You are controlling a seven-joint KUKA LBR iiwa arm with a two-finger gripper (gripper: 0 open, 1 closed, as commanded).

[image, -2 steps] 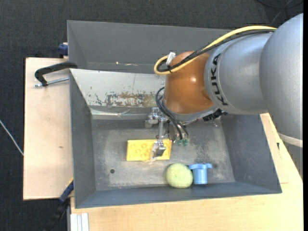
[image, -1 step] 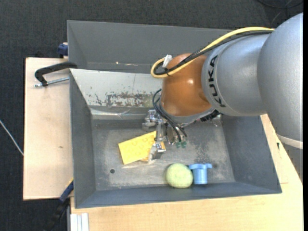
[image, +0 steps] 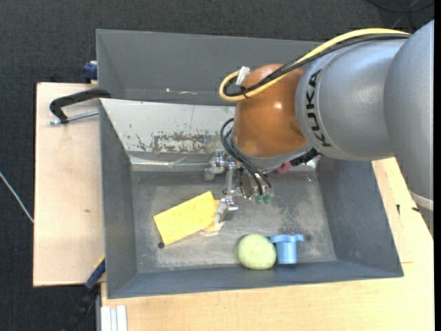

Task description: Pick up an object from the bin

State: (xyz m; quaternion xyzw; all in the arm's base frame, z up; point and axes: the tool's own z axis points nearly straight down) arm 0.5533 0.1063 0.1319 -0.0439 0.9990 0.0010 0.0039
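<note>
Gripper [image: 226, 204] is low in the grey bin [image: 114, 205], at the right end of a flat yellow rectangular pad [image: 185, 217], touching or just beside it; can't tell if the claw's apart or together, so no grasp confirmed; nothing's lifted yet. Yellow-green ball [image: 256, 252] & small blue plastic piece [image: 286, 247] sit by the front wall; grab & lift left to do, imo.

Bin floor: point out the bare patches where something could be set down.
Free: the grey floor right of the gripper, behind the blue plastic spool; also the strip between the flat yellow rectangular pad and the back wall. Crowded: the front, where the yellow-green ball sits close beside the spool.
</note>
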